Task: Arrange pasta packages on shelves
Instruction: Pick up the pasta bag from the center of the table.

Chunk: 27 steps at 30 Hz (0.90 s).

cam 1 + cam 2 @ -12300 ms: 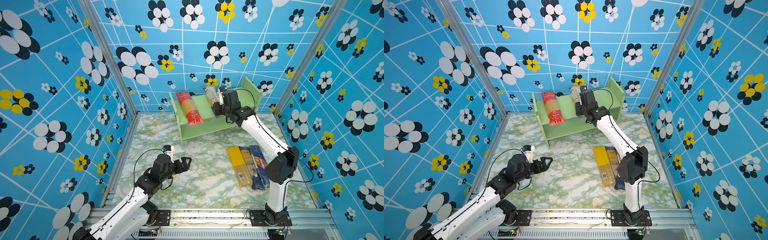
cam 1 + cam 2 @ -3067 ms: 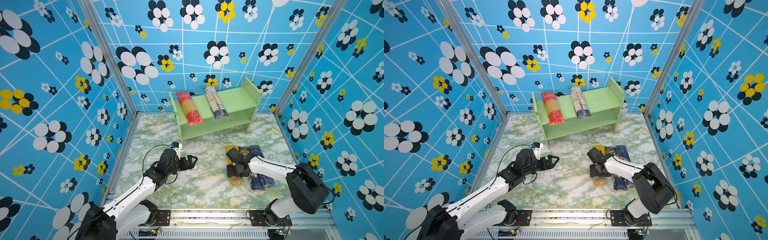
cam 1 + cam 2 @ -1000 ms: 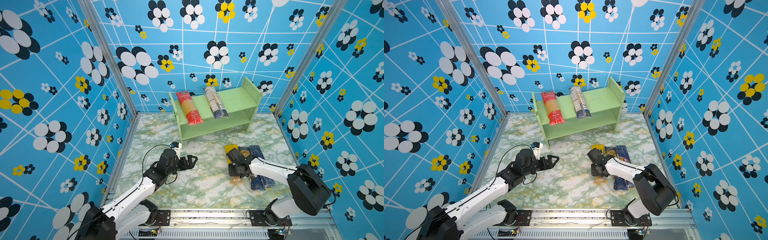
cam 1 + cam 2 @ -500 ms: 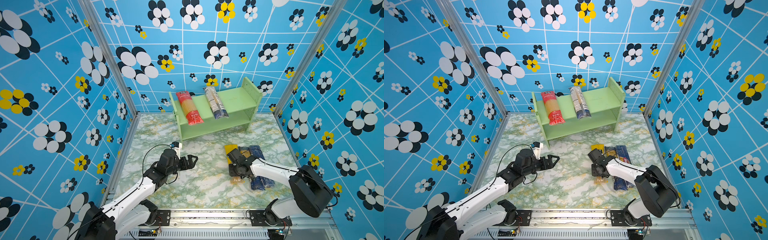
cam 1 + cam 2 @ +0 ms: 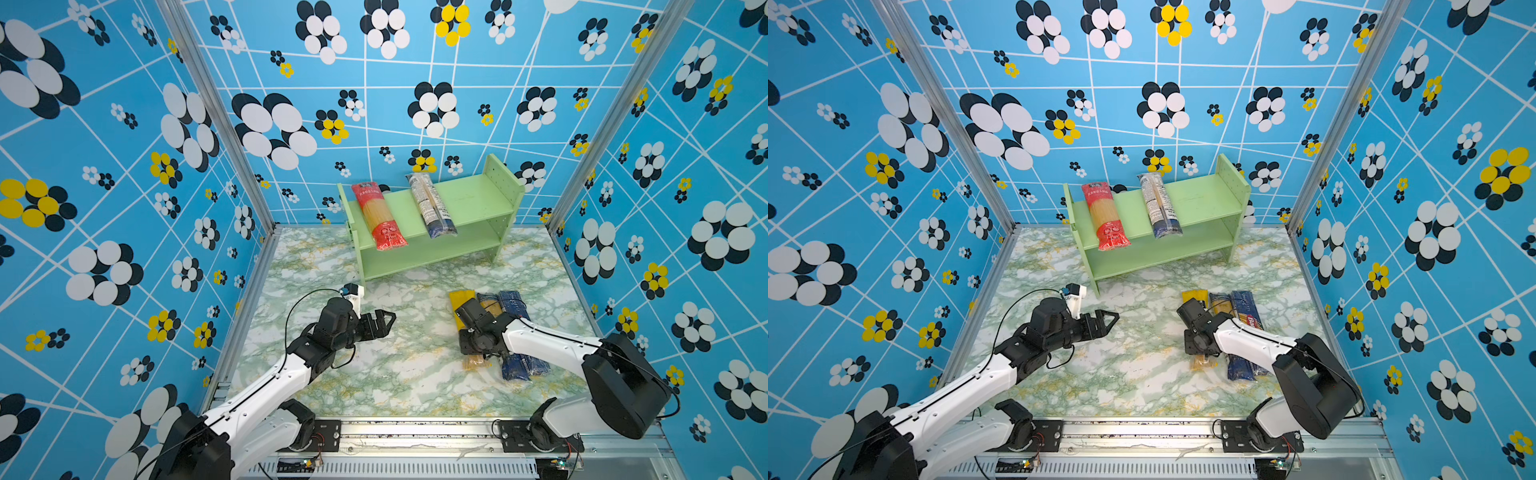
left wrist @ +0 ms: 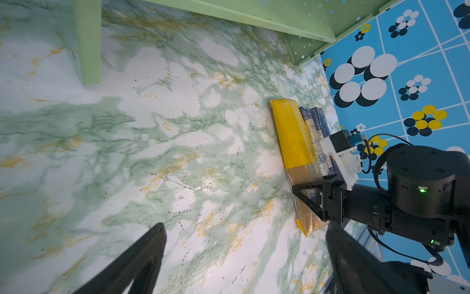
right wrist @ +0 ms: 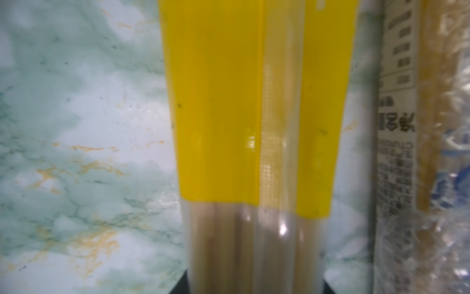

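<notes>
Fingers (image 6: 307,205) of the right gripper (image 6: 309,201) clasp the yellow pack (image 5: 461,300) across its clear lower half. The pack lies low over the marble table (image 5: 395,374), beside the brownish pack (image 5: 487,302) and the dark blue pack (image 5: 513,305). The left gripper (image 5: 386,324) hovers with its jaws spread, holding nothing. The red pack (image 5: 380,216) and the clear pack (image 5: 432,205) lie across the green shelf's (image 5: 471,199) top tier.

Green-veined marble tabletop (image 5: 395,374), blue flower-print walls (image 5: 104,187), aluminium corner posts (image 5: 219,116), front metal rail (image 5: 415,428)
</notes>
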Each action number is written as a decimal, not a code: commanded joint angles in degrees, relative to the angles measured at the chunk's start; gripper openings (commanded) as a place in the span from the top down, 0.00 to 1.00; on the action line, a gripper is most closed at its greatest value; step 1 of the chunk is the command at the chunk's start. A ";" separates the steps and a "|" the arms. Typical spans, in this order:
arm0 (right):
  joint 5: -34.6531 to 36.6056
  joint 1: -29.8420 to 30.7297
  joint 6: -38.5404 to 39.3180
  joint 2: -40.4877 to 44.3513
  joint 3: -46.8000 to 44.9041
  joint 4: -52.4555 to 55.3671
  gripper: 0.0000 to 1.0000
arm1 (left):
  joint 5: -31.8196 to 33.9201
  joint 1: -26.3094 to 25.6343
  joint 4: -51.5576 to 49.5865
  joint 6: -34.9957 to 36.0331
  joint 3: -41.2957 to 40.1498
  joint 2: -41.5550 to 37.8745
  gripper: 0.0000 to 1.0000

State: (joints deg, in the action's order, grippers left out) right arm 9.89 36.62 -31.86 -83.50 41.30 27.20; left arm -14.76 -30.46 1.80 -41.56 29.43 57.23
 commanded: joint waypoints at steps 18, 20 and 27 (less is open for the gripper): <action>-0.48 -0.19 2.63 5.43 0.45 8.44 1.00 | 0.26 -0.30 1.35 0.23 -0.50 -0.15 0.01; -0.24 -0.15 3.00 6.00 0.79 9.04 1.00 | 0.26 -0.30 1.45 0.23 -0.51 -0.08 0.01; 0.88 -0.15 3.91 8.54 2.33 11.67 1.00 | 0.10 -0.30 1.84 0.21 -0.60 0.50 0.01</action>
State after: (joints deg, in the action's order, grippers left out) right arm 9.02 36.62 -28.77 -77.58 40.93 37.01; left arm -14.76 -30.46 1.87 -41.56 29.36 57.23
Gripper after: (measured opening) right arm 0.372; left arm 0.990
